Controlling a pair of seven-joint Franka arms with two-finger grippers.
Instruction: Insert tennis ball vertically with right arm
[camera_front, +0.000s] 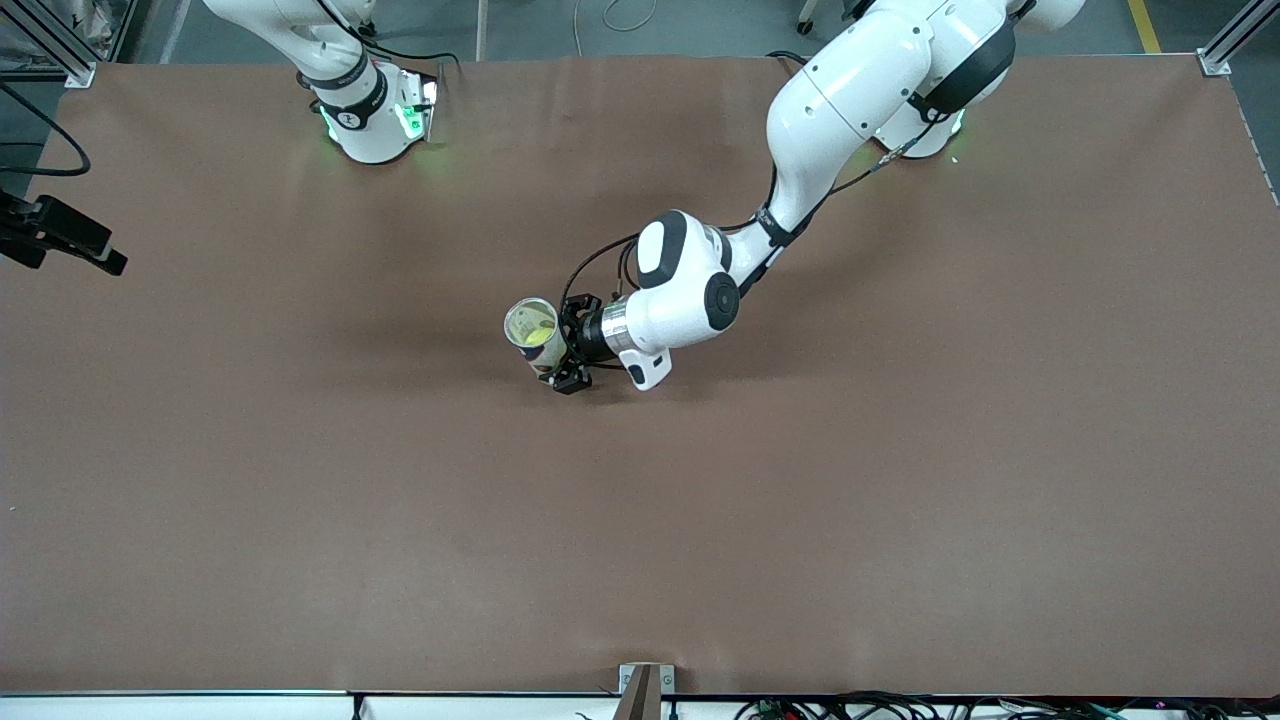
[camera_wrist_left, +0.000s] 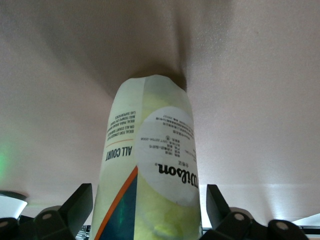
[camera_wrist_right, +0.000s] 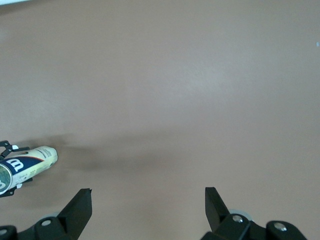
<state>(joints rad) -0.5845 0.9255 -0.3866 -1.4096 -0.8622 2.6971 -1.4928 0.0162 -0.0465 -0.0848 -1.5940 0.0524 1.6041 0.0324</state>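
My left gripper (camera_front: 562, 342) sits low at the middle of the table (camera_front: 900, 500), reaching in sideways, with the can (camera_front: 530, 322) between its fingers (camera_wrist_left: 75, 205). The left wrist view shows a sliver of table on each side of the can, so I judge the jaws let go and just clear of its wall, grasping nothing. The can stands upright on the table, mouth up. Yellow shows inside it, which I take for the ball (camera_front: 538, 338) already in, low under the rim.

My right gripper (camera_wrist_right: 148, 200) waits with jaws spread and empty over bare table, well apart from the can; the front view shows it at the left edge.

The step, as I judge it, is to back the left gripper off without tipping the can. I would draw it straight back along its own line, level, jaws kept wide, with no sideways drift, since a light can would topple at one brush of a finger.

The label reads "Wilson" on a white oval and "ALL COURT" beside it; the small print I cannot read
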